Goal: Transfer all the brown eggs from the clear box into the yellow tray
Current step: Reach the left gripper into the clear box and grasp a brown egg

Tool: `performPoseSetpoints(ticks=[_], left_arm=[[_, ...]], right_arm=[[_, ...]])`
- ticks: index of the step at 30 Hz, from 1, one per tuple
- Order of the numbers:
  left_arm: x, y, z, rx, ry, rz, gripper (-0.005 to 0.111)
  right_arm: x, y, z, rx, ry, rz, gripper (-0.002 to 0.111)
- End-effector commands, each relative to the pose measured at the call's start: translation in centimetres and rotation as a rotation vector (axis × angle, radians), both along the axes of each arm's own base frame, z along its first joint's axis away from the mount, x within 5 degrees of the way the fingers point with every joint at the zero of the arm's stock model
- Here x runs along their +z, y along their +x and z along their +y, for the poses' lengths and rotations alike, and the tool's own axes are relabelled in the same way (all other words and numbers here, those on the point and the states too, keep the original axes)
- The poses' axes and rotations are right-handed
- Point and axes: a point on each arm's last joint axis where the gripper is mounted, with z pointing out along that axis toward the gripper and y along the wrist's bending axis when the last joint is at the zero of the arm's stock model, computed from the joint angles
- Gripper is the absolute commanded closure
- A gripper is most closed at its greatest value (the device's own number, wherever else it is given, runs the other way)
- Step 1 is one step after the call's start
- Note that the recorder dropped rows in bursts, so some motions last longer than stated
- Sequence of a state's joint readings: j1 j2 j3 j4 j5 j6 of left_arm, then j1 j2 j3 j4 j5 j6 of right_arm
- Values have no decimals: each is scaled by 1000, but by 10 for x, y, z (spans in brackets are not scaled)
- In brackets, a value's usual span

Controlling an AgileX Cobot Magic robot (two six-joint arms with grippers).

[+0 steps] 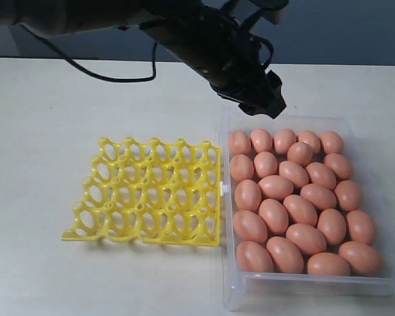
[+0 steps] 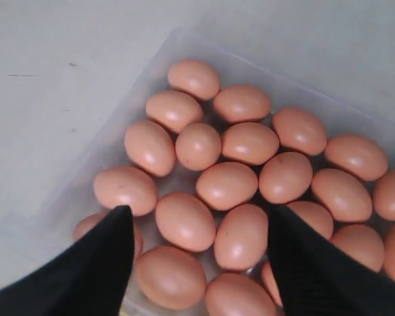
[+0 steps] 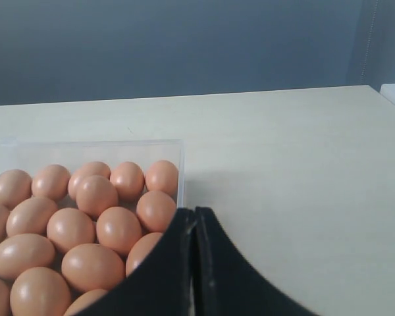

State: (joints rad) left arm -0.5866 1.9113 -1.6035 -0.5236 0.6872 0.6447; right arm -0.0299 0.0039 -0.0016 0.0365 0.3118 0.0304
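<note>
**Brown eggs crowd the clear box**

The brown eggs (image 1: 300,209) lie packed and touching one another inside the clear box (image 1: 303,284), which stands on the pale surface (image 1: 46,118). The yellow tray (image 1: 148,191) lies just beside the box, on its left side in the exterior view. The left tool (image 2: 199,210) hangs over the box's far corner nearest the tray, its black fingers spread wide above the eggs and holding nothing. The right tool (image 3: 195,214) sits by another corner of the box, fingers pressed together and empty.
</note>
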Motion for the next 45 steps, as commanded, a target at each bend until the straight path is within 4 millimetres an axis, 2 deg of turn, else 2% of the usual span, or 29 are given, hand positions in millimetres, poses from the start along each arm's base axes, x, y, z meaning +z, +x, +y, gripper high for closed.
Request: performPoseSetpoints(ticks=[1, 6, 11, 16, 20, 24, 27, 37, 41, 45], left_arm=[[-16, 16, -18, -26, -18, 36, 49], [-44, 26, -39, -83, 2, 74, 49], [-67, 25, -69, -146, 40, -1, 49], [-89, 25, -87, -181, 93, -48, 49], [-97, 35, -92, -126, 71, -100, 49], [-111, 42, -93, -121, 122, -114, 49], [-122, 43, -94, -119, 137, -93, 49], [-139, 49, -97, -98, 138, -80, 50], [-140, 49, -98, -97, 138, -81, 61], [-140, 49, -98, -98, 139, -79, 89]], right_arm=[[0, 0, 0, 1, -5, -9, 109], [0, 0, 0, 1, -5, -9, 109], [0, 0, 0, 1, -5, -9, 109], [0, 0, 0, 1, -5, -9, 109], [0, 0, 0, 1, -5, -9, 109], [0, 0, 0, 1, -5, -9, 109], [0, 0, 0, 1, -5, -9, 109], [0, 0, 0, 1, -5, -9, 109], [0, 0, 0, 1, -5, -9, 109], [0, 0, 0, 1, -5, -9, 109]])
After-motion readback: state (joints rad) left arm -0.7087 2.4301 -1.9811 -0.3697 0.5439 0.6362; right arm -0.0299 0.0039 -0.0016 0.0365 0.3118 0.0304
